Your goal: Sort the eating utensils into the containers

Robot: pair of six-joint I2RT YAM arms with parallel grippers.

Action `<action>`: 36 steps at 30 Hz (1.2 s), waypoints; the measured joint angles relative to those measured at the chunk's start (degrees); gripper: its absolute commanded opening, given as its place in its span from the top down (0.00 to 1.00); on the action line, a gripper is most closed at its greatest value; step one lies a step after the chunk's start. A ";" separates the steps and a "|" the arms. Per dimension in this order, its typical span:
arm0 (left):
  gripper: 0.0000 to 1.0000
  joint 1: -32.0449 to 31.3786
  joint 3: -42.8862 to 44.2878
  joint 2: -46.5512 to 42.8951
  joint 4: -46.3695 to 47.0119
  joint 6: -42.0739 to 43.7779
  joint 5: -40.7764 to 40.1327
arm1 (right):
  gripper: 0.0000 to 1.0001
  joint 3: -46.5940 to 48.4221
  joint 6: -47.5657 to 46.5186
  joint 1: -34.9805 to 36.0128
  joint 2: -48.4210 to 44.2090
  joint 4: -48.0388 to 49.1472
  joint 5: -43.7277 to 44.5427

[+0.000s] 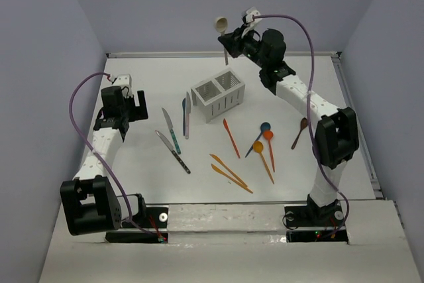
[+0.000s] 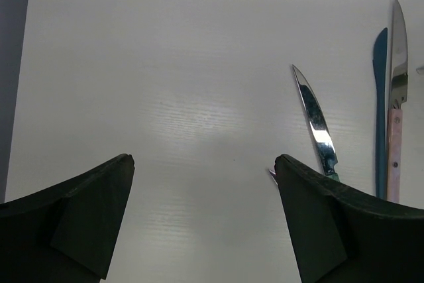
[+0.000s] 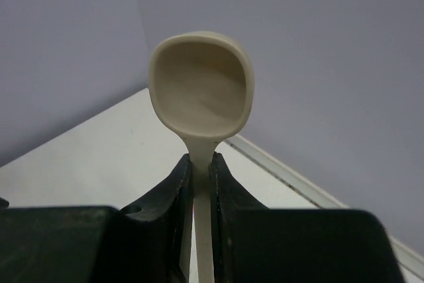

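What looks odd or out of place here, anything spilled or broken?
Nothing looks spilled or broken. The white caddy sits turned at an angle to the edges of the table, and the right tool holds a beige spoon bowl-up in the air.

The caddy [image 1: 218, 97] stood mid-way across the worktop [image 1: 146, 177], knives [image 1: 171, 130] left of it, spoons [image 1: 267, 135] before it rightward. The raised spoon [image 1: 220, 26] hung behind it in the right claw [image 1: 228, 39].
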 measured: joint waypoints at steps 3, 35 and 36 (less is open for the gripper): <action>0.01 0.00 0.00 0.00 -0.76 -0.61 0.39 | 1.00 -3.02 1.53 0.35 4.31 3.15 -1.62; 0.01 0.22 0.96 -0.46 0.22 12.79 10.95 | 0.48 -16.90 1.14 -0.04 0.74 3.23 2.25; 0.06 0.22 2.10 -0.20 -0.44 12.98 12.66 | 0.48 -15.98 1.73 -0.07 -1.90 -0.13 4.17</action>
